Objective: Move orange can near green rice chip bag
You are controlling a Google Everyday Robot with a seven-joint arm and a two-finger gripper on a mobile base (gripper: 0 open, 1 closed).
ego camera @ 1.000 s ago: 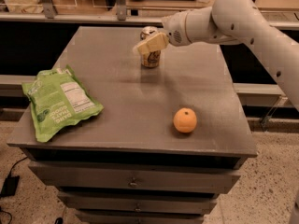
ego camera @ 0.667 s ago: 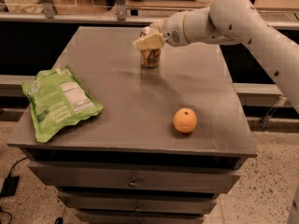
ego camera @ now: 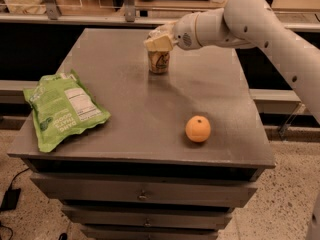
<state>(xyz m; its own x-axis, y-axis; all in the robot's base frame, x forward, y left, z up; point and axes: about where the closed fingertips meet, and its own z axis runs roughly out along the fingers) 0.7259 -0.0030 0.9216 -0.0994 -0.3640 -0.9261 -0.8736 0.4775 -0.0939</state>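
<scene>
Brownish-orange can (ego camera: pixel 158 63), dark mark on its side, stands upright at far centre of worktop (ego camera: pixel 125 114), well apart from green rice chip bag (ego camera: pixel 62 109) lying flat at near left. Tool (ego camera: pixel 160 40) sits over the can's top, hiding it; grasping the can. Versus 1.0 s ago: can unmoved, tool at about the same height. Orange fruit (ego camera: pixel 198 128) near right.

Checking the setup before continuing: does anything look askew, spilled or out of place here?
Nothing spilled. The orange can stands upright under the gripper. Only the green rice chip bag seems to overhang the edge of the table.
</scene>
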